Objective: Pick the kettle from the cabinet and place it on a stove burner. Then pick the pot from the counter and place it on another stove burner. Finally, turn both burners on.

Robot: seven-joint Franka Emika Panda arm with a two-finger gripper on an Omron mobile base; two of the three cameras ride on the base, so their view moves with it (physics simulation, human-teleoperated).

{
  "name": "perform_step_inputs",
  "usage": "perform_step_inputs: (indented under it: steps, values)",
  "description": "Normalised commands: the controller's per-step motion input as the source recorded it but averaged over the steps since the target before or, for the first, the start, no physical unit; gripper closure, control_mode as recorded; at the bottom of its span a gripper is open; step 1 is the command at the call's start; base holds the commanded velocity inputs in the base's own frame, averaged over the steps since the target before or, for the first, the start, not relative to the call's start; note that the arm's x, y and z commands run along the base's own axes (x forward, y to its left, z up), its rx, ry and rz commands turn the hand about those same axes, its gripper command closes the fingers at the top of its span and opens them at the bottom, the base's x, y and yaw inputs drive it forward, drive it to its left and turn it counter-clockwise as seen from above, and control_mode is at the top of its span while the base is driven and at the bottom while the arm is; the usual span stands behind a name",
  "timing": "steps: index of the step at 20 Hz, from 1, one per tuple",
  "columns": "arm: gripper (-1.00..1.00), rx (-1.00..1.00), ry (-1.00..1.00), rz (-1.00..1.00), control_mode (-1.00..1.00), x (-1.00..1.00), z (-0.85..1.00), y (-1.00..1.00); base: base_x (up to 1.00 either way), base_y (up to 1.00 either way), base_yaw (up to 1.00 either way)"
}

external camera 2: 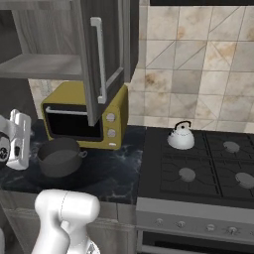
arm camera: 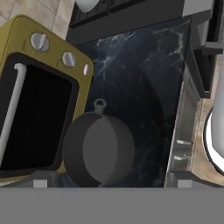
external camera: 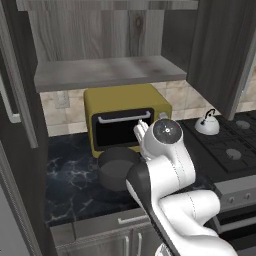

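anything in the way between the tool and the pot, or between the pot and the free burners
Nothing visible blocks either. The open tool hangs just above the pot, beside the yellow microwave. Bare counter runs to the cooktop; the kettle occupies the back-left burner.

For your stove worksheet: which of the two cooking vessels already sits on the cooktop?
The kettle, silver-white with a black handle; the pot stands on the counter.

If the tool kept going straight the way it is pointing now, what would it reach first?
Most likely the pot: it sits just ahead of the open tool in the hand view, on the counter beside the yellow microwave. Depth is unclear, so it might land on the rim.
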Motion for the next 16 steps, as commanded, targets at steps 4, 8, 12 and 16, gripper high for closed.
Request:
perform_step_inputs:
  steps: [4,8,12,16]
  values:
    - [-1.00,0.00,0.00,-0.09,-1.00,0.00,-0.10,0.07,0.00,0.00,0.00]
    - [-1.00,0.00,0.04,-0.07,-1.00,0.00,-0.12,0.07,0.00,0.00,0.00]
    - [-1.00,0.00,0.07,-0.06,-1.00,0.01,-0.17,0.08,0.00,0.00,0.00]
    - [-1.00,0.00,0.04,-0.07,-1.00,0.02,-0.16,0.09,0.00,0.00,0.00]
